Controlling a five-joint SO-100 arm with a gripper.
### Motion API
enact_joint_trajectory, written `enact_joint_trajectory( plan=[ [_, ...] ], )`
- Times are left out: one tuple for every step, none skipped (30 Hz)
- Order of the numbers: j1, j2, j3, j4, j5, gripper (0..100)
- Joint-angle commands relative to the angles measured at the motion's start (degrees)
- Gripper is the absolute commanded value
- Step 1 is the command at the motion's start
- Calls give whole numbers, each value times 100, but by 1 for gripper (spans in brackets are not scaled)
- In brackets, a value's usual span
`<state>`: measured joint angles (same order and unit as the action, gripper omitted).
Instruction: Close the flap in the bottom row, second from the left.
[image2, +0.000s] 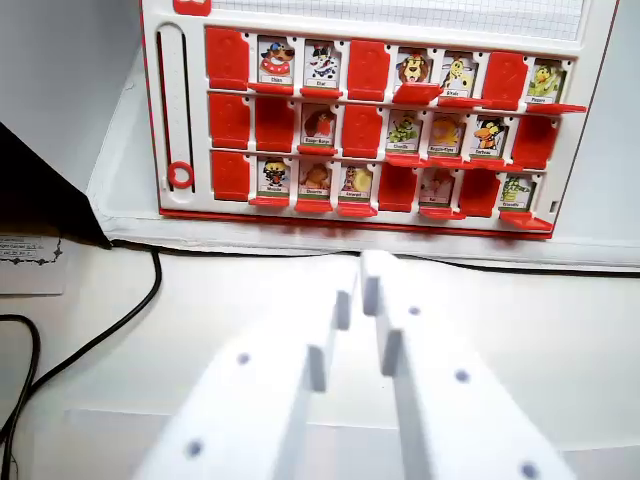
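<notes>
White tabletop (200, 300) holds a red flap board (370, 120), labels unreadably small; hand (360, 300) nearly closed, empty.

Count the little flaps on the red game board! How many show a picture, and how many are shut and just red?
Flaps showing a picture: 14
Plain red shut flaps: 10
Total: 24
</notes>
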<state>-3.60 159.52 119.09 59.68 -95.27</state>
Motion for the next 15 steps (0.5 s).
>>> enact_joint_trajectory(
  plan=[
    [9, 62, -79, -211, 18, 0],
    [0, 62, -62, -220, 9, 0],
    [0, 62, -26, -237, 0, 0],
    [26, 62, 0, -255, 0, 0],
    [44, 62, 26, -255, 18, 0],
    [44, 53, 53, -264, 35, 0],
    [18, 53, 88, -272, 44, 0],
    [9, 44, 114, -316, 62, 0],
    [-9, 26, 158, -360, 70, 0],
    [-44, 9, 202, -413, 79, 0],
    [-70, 0, 272, -527, 88, 0],
    [-79, -9, 369, -668, 88, 0],
    [-79, -35, 466, -853, 79, 0],
    [-79, -97, 554, -1046, 88, 0],
    [-88, -158, 606, -1187, 105, 0]
  ],
)
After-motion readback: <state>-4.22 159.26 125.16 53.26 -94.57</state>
